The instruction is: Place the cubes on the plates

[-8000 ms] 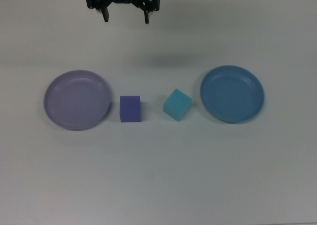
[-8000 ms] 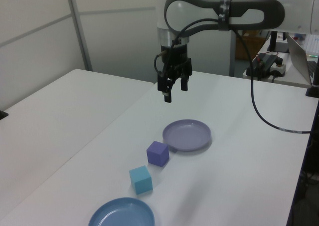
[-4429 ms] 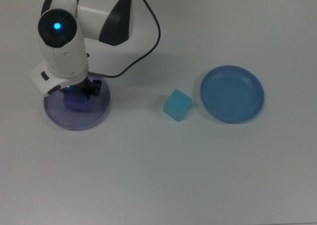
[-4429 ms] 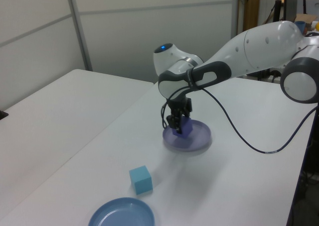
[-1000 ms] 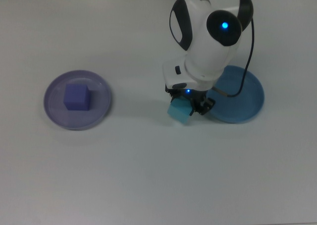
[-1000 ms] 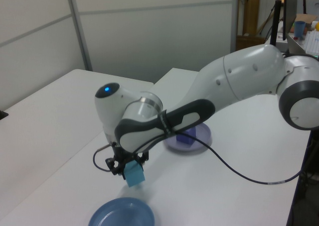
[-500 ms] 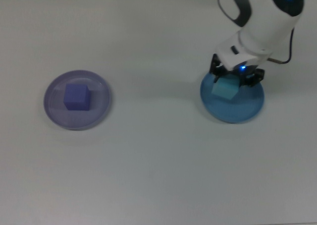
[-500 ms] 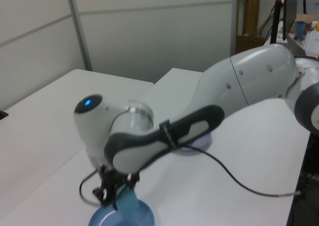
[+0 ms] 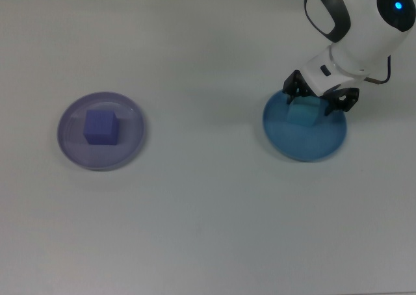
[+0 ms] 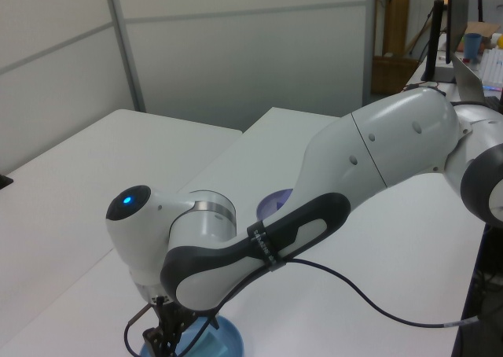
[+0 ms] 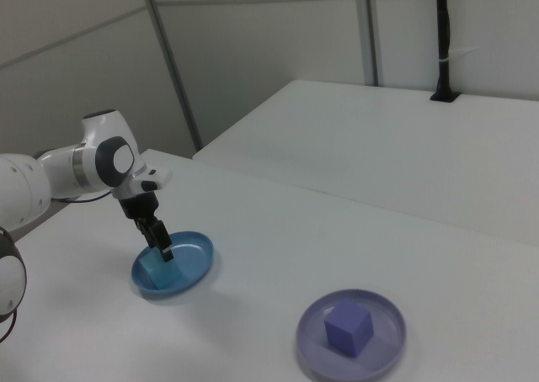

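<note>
In the top view, well to the left of the tool [image 9: 320, 103], the purple cube [image 9: 100, 127] sits flat in the middle of the lavender plate [image 9: 71, 149], its sides nearly square to the desk [image 9: 208, 230] edges; being a cube, it has no long axis. The tool hangs over the far part of the blue plate [image 9: 300, 149], fingers [image 9: 292, 87] spread to either side of the cyan cube [image 9: 303, 114], which lies directly beneath it inside the plate, turned slightly off square. Whether the fingers touch the cube cannot be told. In the right view the tool points down into the blue plate's left part.
</note>
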